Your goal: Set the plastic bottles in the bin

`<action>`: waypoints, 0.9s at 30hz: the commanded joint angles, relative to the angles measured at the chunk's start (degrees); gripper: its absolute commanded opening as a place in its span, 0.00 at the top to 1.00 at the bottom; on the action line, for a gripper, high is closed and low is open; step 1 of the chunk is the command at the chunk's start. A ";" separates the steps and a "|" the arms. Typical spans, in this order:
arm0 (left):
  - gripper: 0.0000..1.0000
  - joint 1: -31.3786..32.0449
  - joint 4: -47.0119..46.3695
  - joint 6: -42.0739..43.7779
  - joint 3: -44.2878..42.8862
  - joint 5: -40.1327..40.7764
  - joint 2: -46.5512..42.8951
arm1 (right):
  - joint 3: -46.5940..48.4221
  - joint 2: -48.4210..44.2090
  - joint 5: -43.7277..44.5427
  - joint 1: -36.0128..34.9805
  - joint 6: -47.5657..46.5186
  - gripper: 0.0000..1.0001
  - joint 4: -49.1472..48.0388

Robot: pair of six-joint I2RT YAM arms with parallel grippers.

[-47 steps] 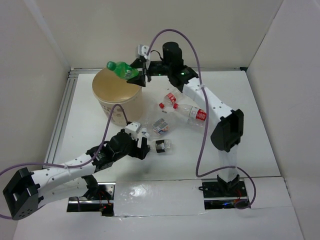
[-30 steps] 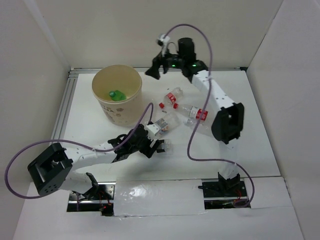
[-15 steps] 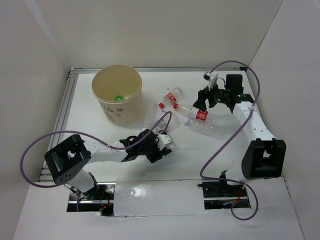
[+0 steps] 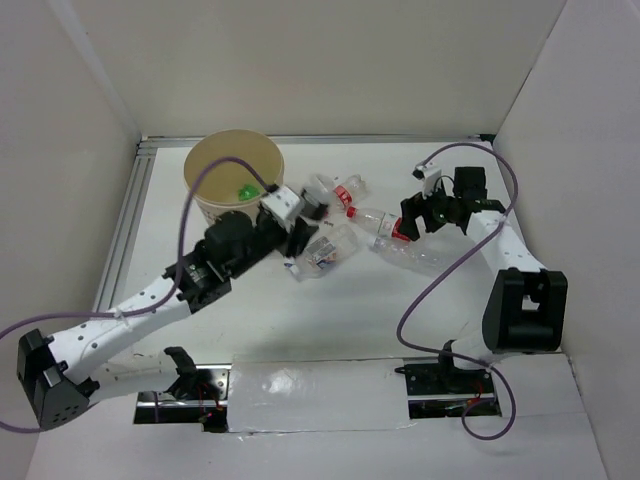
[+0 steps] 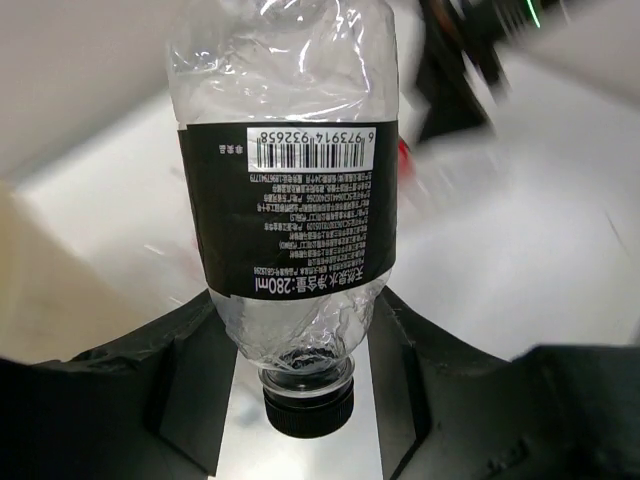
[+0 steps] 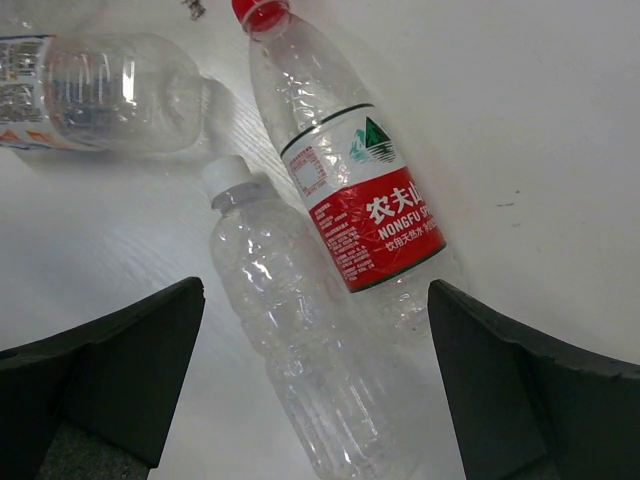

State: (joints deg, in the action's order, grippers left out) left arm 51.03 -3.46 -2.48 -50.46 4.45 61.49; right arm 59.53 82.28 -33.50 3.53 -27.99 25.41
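Note:
My left gripper (image 5: 300,355) is shut on a crushed clear plastic bottle (image 5: 290,180) with a black label and a black cap, gripped at its neck end. From above, this gripper (image 4: 300,222) is raised beside the right rim of the tan bin (image 4: 212,205), and a green bottle (image 4: 243,190) lies inside the bin. My right gripper (image 6: 315,295) is open above two bottles lying side by side, one red-labelled with a red cap (image 6: 365,205), the other clear with a white cap (image 6: 290,320). In the top view the right gripper (image 4: 420,215) hovers over them.
Another labelled bottle (image 4: 325,250) lies on the table just right of my left gripper, and a red-capped one (image 4: 345,190) lies behind it. A clear bottle (image 6: 100,90) shows at the upper left of the right wrist view. White walls enclose the table on three sides.
My left gripper closed on the black-label bottle on the table and lifted it up and back to the bin's right rim. The right gripper swung from the bin to over the right-hand bottles.

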 commanded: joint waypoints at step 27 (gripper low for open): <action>0.00 -24.16 6.64 1.41 -20.49 4.47 5.69 | 12.10 22.57 13.36 -11.70 -0.31 0.00 -5.37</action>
State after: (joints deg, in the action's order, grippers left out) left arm 22.33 6.13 -8.62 -73.67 20.01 74.35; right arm 69.08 103.24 -21.41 -6.98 -27.16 20.62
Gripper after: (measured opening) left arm 0.995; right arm 0.994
